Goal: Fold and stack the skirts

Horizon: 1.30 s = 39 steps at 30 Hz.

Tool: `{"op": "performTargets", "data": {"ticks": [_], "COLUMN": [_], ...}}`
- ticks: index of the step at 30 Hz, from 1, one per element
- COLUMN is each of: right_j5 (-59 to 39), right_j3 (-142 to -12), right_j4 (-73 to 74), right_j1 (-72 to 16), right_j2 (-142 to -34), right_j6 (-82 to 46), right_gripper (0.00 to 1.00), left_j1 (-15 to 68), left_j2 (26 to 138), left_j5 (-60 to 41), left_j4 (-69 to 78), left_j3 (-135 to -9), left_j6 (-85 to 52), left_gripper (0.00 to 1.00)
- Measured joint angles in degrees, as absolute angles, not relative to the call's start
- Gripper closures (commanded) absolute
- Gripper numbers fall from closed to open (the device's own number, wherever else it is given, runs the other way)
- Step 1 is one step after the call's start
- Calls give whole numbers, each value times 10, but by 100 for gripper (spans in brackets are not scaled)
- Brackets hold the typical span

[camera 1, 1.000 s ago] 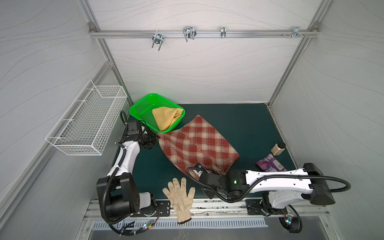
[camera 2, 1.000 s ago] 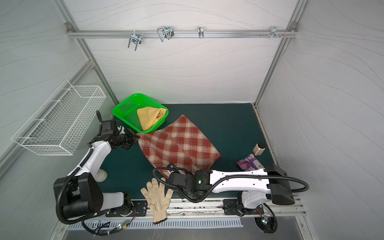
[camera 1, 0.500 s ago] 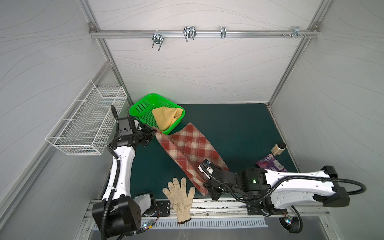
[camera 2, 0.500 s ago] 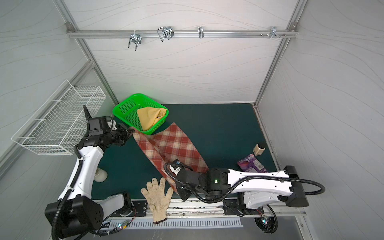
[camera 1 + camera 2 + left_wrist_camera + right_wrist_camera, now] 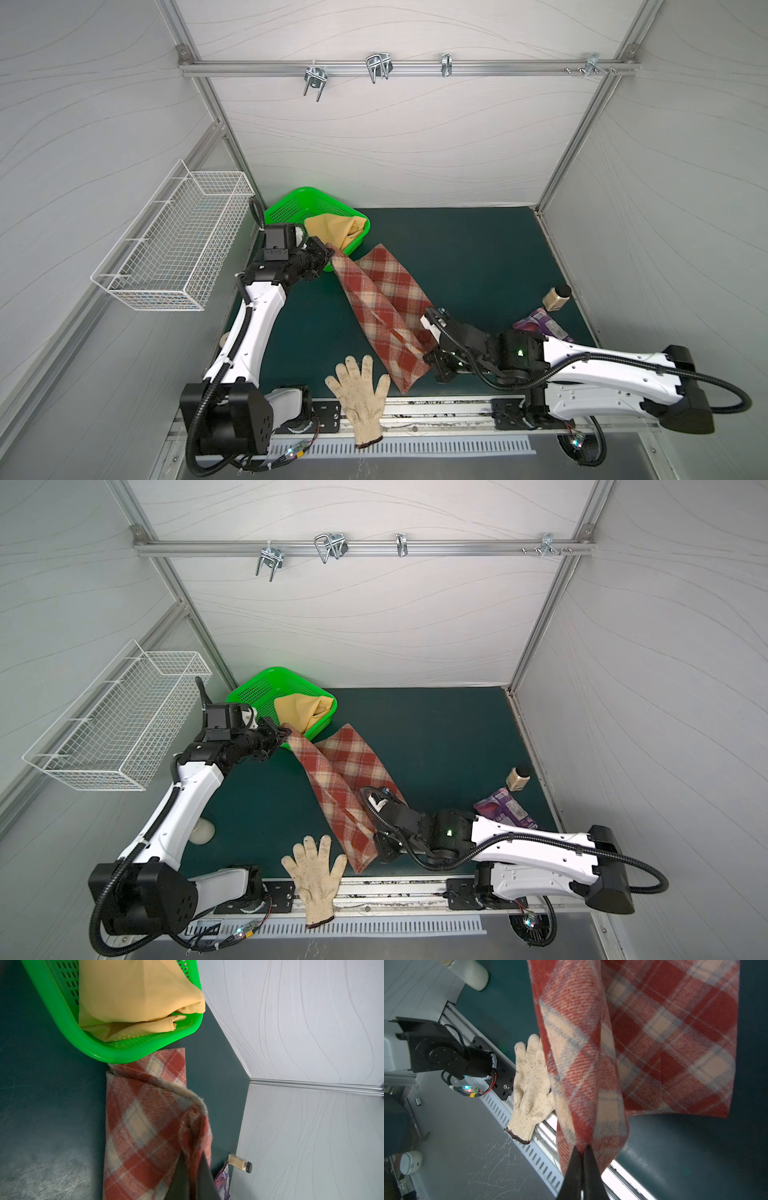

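My left claw (image 5: 329,252) pinches the plaid skirt (image 5: 380,305) by its far corner, beside the green basket (image 5: 291,205) holding the yellow skirt (image 5: 332,232). My right claw (image 5: 430,358) pinches the near corner. The glove (image 5: 360,390) lies just beside that end. A packet (image 5: 540,326) and small bottle (image 5: 556,298) sit close together.

No word, number or brand can be read in any view. The purple packet (image 5: 540,327) at the 3 o'clock edge of the bench (image 5: 457,257) carries print, but it is too small and blurred to read.
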<state>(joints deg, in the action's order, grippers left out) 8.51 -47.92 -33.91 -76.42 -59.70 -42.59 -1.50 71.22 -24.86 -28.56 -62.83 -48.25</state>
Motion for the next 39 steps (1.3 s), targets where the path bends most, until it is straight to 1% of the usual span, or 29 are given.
{"op": "performTargets", "data": {"ticks": [9, 16, 21, 25, 28, 30, 32, 34, 39], "right_j5": [7, -45, -77, -94, -111, -121, -128, -132, -144], "right_j3": [-427, -396, -378, -362, -358, -358, -358, -358, -357], "right_j4": [-305, -278, -259, -244, -234, -224, -216, -208, -192], "right_j1": [-642, -568, -515, -474, -446, -432, -422, -414, -390], "right_j2": [-583, -592, -604, -619, -642, -662, -681, -703, -735], "right_j6": [-428, -426, -420, -414, -407, -404, -401, -396, -392], "right_gripper": [100, 100, 100, 100, 100, 100, 100, 100, 100], "left_j1": [13, 54, 82, 98, 106, 111, 115, 117, 121], "left_j2": [808, 900, 962, 1013, 1041, 1061, 1077, 1083, 1083], "left_j5": [-222, -208, -190, -185, -182, -180, -179, -179, -180], "left_j4": [-249, -233, -237, -233, -224, -224, -223, -223, -219], "left_j3": [-635, -695, -751, -793, -802, -809, -814, -815, -820], "left_j6": [-484, -484, -481, -480, -482, -482, -482, -482, -482], "left_gripper": [98, 94, 89, 83, 71, 67, 59, 50, 48]}}
